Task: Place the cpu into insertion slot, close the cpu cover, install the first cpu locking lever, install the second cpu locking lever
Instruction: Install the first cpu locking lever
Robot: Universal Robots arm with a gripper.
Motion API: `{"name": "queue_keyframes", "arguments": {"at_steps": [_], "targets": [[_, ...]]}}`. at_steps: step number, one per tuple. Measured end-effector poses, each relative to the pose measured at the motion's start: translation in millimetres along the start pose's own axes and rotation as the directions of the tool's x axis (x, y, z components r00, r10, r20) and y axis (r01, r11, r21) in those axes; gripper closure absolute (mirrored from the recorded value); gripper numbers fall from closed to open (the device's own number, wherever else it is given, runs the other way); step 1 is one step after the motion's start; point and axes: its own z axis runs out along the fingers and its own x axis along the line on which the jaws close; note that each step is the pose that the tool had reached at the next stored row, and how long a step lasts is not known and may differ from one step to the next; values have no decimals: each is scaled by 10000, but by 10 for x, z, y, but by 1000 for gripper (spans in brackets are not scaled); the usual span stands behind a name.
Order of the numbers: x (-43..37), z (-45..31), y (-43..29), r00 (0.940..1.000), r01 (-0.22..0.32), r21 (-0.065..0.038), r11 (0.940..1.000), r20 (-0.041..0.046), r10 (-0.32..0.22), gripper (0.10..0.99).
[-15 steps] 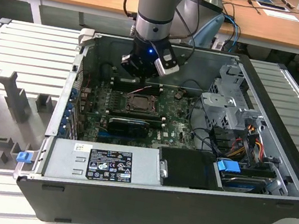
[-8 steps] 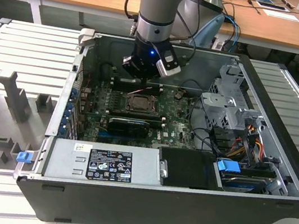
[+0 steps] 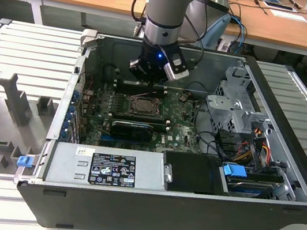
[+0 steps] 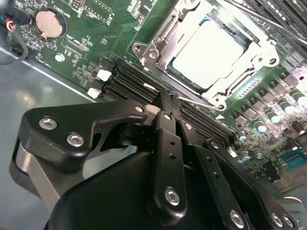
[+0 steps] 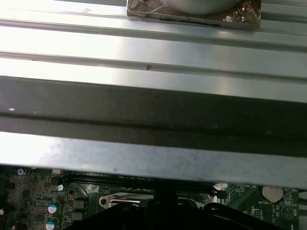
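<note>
One gripper (image 4: pixel 168 99): the fingers were drawn together until the tips met. Nothing showed between them. Whether the tips pinched the wire beside them could not be told.
Gripper position: in the exterior view the gripper (image 3: pixel 151 72) hung low inside the open computer case (image 3: pixel 184 213), over the far part of the motherboard (image 3: pixel 180 131).
Nearest thing: in the second wrist view the fingertips sat over the long black memory slots (image 4: pixel 127 79), at their socket-side edge. They were at or just beside a thin locking lever (image 4: pixel 199 101).
Lever axis: the wire ran along the socket edge nearest the tips, roughly parallel to the memory slots. It lay crosswise to the line of the fingers.
Direction to socket: the insertion slot (image 3: pixel 142 113) lay straight ahead of the fingertips, just past that lever. In the exterior view it sat nearer the camera than the gripper.
Cpu: the cpu (image 4: pixel 208 52) lay flat in the socket, its pale face up and level, apart from the fingers.
Cover: the cpu cover (image 4: pixel 160 43) lay down around the chip, framing it on every visible side.
Judgement: seating and cover looked done. The work in hand appeared to be a lever on the gripper's side.
Unresolved: whether either lever was hooked under its catch could not be told.
</note>
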Motion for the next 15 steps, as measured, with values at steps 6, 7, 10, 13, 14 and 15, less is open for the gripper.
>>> {"name": "queue_keyframes", "arguments": {"at_steps": [6,7,10,13,14,15], "targets": [[-46,40,-1,10000,-6,-12,10000,1,6,980],[-51,54,-3,10000,-7,-12,10000,1,7,980],[-63,88,-7,10000,-8,-12,10000,1,8,980],[-68,113,-11,10000,-10,-12,10000,2,10,980],[-68,121,-12,10000,-11,-11,10000,2,11,980],[-69,125,-12,10000,-11,-1,10000,2,11,980]]}}
